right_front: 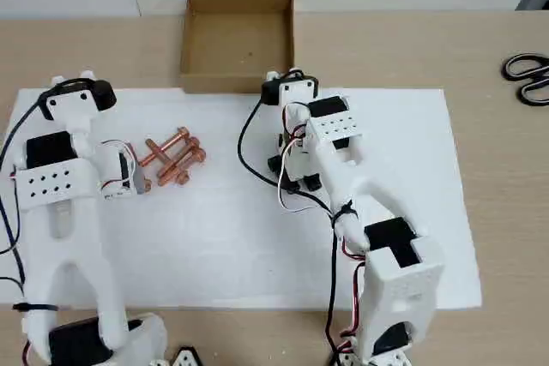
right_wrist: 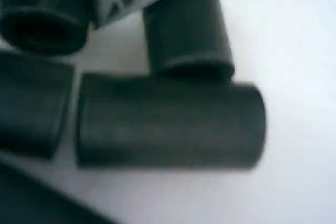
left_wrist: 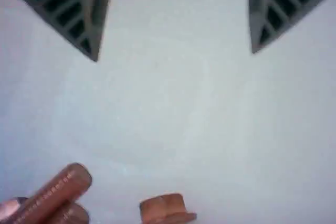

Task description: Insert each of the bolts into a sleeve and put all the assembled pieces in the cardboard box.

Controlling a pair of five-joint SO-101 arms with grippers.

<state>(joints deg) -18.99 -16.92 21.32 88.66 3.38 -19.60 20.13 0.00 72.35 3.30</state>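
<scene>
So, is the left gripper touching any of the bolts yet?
Apart. The left wrist view shows the left gripper open, bare mat between its fingers and the bolts.

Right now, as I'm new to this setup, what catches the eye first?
The copper bolts piled on the white mat by the left arm stand out most. Next, the black sleeves lie under the right arm at mid-mat, and the cardboard box sits at the mat's far edge.

The 2 arms extend forward side by side. The left gripper [left_wrist: 173, 51] holds its fingers [left_wrist: 86, 17] wide apart. The right gripper [right_front: 293, 173] points downward, its arm angled leftward.
</scene>
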